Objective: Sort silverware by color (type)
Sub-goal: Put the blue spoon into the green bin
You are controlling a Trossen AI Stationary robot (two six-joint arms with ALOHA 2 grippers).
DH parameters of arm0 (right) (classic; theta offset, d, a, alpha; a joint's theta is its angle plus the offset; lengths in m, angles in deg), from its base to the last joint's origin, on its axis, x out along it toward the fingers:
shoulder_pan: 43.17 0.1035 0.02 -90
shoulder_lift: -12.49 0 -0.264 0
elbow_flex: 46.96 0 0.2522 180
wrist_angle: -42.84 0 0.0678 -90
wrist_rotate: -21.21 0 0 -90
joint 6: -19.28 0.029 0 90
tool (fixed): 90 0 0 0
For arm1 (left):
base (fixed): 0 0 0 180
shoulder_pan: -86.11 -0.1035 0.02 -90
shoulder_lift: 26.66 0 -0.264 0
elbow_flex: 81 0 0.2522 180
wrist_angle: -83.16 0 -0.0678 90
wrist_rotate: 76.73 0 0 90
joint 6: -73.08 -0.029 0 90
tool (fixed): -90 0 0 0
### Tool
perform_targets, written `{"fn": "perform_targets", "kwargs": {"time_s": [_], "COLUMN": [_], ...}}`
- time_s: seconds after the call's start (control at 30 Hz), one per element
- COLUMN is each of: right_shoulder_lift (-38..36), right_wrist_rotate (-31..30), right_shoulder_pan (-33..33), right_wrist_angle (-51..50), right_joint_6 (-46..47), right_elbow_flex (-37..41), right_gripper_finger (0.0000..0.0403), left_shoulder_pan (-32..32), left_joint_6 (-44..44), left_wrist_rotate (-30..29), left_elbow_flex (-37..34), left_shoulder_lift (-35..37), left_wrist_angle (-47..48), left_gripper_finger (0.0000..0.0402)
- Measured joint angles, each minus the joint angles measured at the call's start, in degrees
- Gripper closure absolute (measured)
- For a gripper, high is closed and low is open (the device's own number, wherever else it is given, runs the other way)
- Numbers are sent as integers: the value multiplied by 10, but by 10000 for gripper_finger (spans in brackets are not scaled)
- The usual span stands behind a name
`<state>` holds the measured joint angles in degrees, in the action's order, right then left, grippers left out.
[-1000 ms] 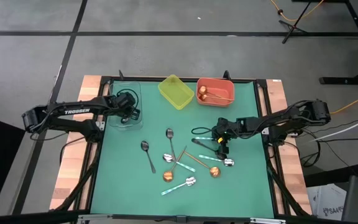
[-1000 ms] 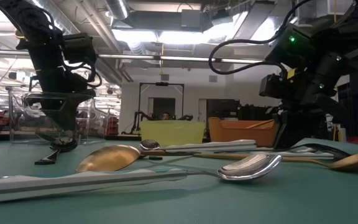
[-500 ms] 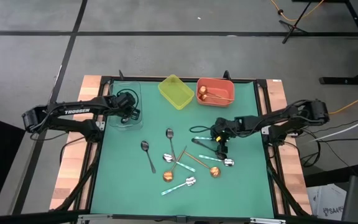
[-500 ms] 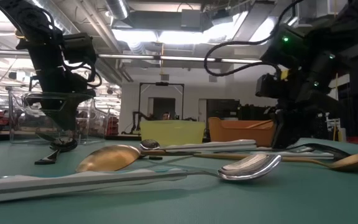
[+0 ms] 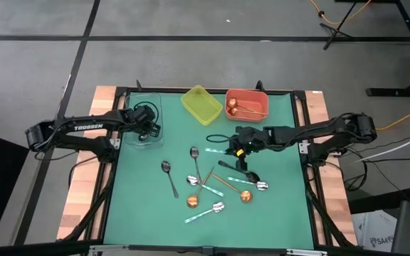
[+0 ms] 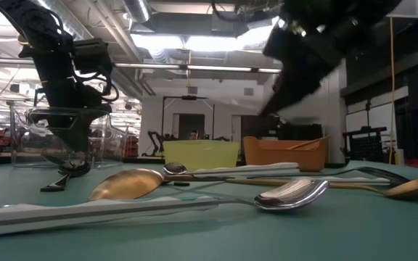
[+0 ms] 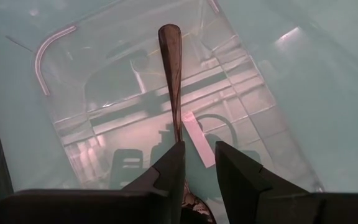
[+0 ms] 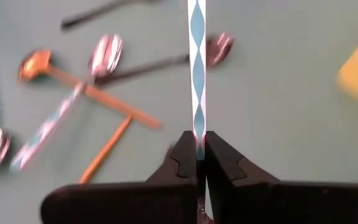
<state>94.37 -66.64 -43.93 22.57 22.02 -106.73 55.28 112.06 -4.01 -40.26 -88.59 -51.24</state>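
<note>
Item: slim teal-and-white-handled silver spoon (image 8: 197, 74), clamped by our right gripper (image 8: 198, 158), long axis straight ahead of the fingers, lifted above the green mat; the yellow plastic bin (image 5: 202, 104) lies just beyond, we judge.

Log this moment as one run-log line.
left gripper: over clear bin, black spoon lying beneath empty fingers | right gripper: shut on teal-handled spoon, lifted | orange bin: copper spoons
</note>
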Motion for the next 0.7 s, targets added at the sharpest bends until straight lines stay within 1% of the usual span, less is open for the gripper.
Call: {"fn": "perform_targets", "kwargs": {"time_s": [0.1,0.23,0.4,0.7], "right_shoulder_lift": [0,7,35,131], "right_wrist_rotate": [-37,-73,-72,-71], "right_shoulder_pan": [0,-3,-32,-119], "right_wrist_angle": [4,7,44,87], "right_joint_6": [-9,-54,-96,-153], "right_elbow_flex": [-33,-74,-114,-197], "right_gripper_finger": [401,401,402,402], "left_shoulder_pan": [0,0,0,3], "left_joint_6": [0,0,2,14], "left_wrist_rotate": [0,0,0,2], "left_elbow_flex": [0,0,0,0], "left_shoulder_lift": [0,0,0,0], "left_wrist_angle": [0,0,0,2], "left_gripper_finger": [319,319,319,319]}}
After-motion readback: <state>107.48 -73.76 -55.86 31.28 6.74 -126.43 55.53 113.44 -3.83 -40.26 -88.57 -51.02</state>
